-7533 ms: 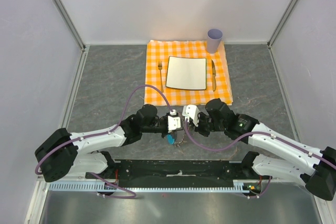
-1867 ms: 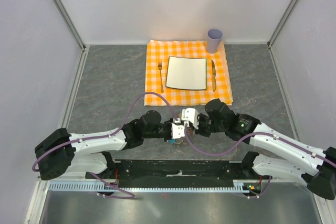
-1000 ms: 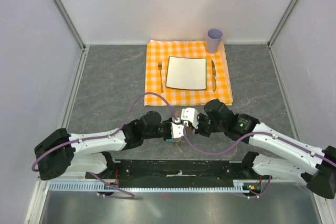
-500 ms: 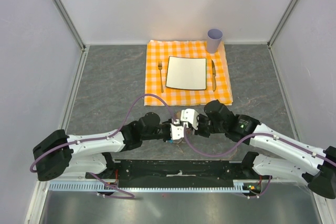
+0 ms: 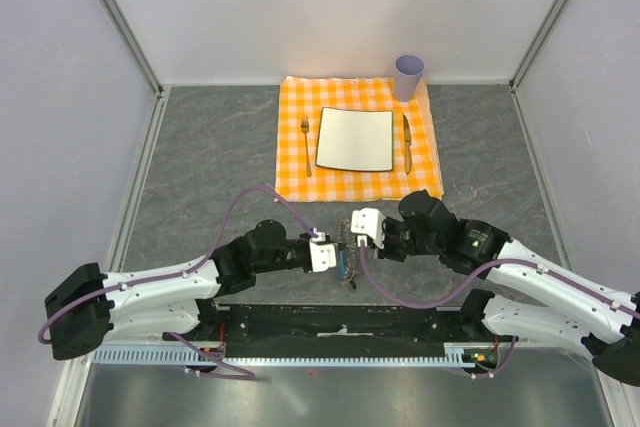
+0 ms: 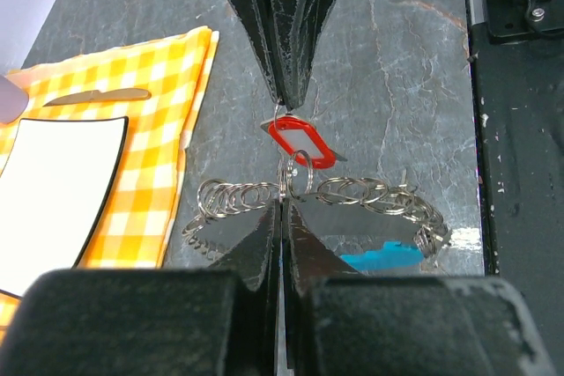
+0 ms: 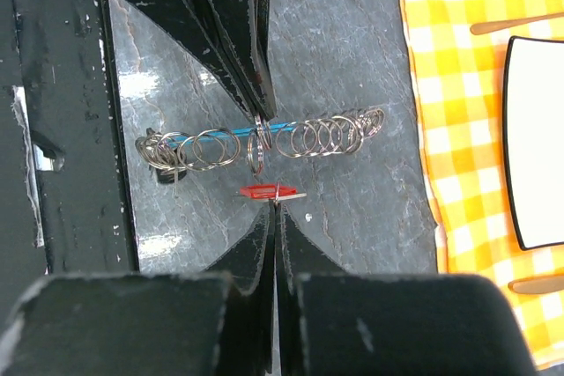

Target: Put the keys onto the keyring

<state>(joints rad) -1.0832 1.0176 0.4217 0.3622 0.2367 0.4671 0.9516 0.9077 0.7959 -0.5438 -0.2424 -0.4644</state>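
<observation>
The keyring (image 6: 352,191) is a chain of silvery rings with a blue tab (image 6: 379,260), stretched level well above the grey tabletop. My left gripper (image 6: 284,200) is shut on one ring near the chain's middle. The key (image 6: 300,143) has a bright red head and hangs from a small metal loop. In the right wrist view my right gripper (image 7: 275,207) is shut on the loop of the key (image 7: 264,190), a short way from the keyring (image 7: 317,136). The two grippers point tip to tip. In the top view the keyring (image 5: 348,269) dangles between them.
An orange checked cloth (image 5: 295,157) lies at the back with a white square plate (image 5: 355,139), a fork (image 5: 305,142), a knife (image 5: 407,142) and a lilac cup (image 5: 408,75). The black base rail (image 5: 340,322) runs along the near edge. Side walls enclose the table.
My left arm has risen a little, taking the keyring with it. The right gripper has shifted slightly right. Both stay shut.
</observation>
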